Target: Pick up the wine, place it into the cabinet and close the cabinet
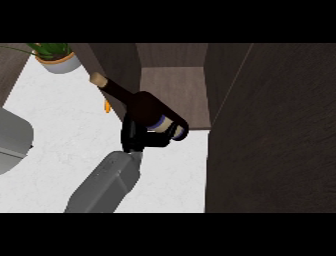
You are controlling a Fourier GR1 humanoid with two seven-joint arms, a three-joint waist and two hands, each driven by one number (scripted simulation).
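Note:
The wine bottle is dark, with a tan top pointing up and left and a pale label near its base. It lies tilted in the air above the white counter, in front of the open cabinet. My left hand is shut on the bottle's lower end, fingers curled round the label, and its grey forearm comes in from the lower edge. The bottle's base sits just at the cabinet's opening. The right hand does not show.
The cabinet's dark door stands open and fills the right side. A potted plant sits at the back left. A small orange thing peeks from behind the bottle. A large grey rounded body sits at the left edge.

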